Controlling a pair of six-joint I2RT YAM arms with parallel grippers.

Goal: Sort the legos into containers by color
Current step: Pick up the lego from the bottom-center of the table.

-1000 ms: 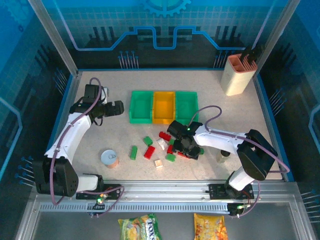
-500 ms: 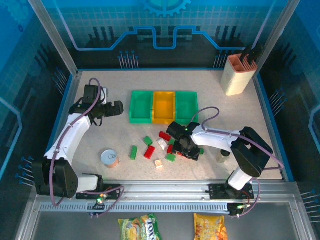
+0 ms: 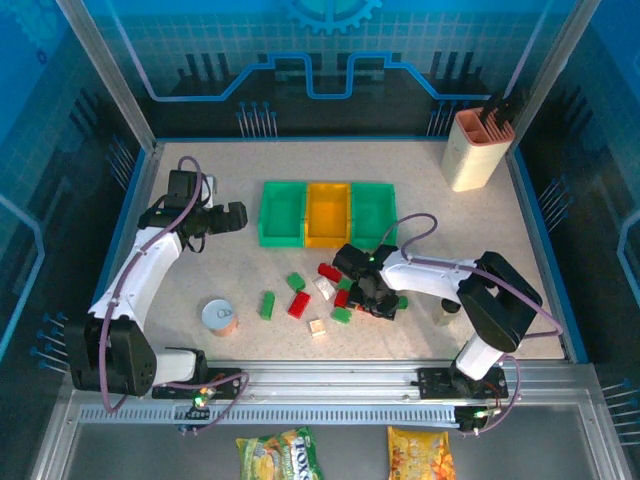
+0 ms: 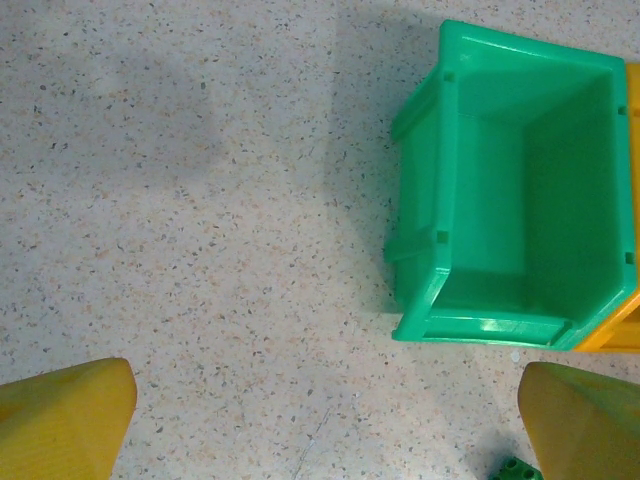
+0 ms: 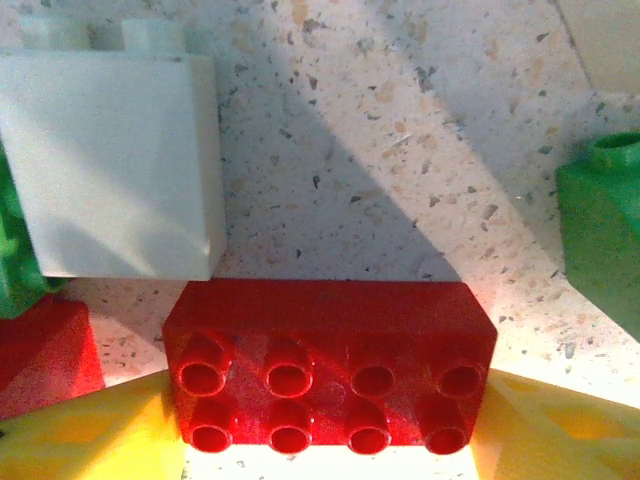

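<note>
On the bench (image 5: 400,150), a white brick (image 5: 110,165) and a green brick (image 5: 600,240) crowd the red brick (image 5: 330,365) that our down-pointing right fingers (image 5: 80,440) flank, whether gripping we cannot tell, while our left fingers (image 4: 60,420) gape empty near the green bin (image 4: 420,200).

From above, light falls bright and even on the pale desk (image 3: 480,220). At the left wrist, a soft shadow lies at 9 o'clock of the green bin (image 4: 520,200). At the right wrist, a hard diagonal shadow crosses the desk; glare bleaches 6 o'clock below the red brick (image 5: 330,350).
</note>
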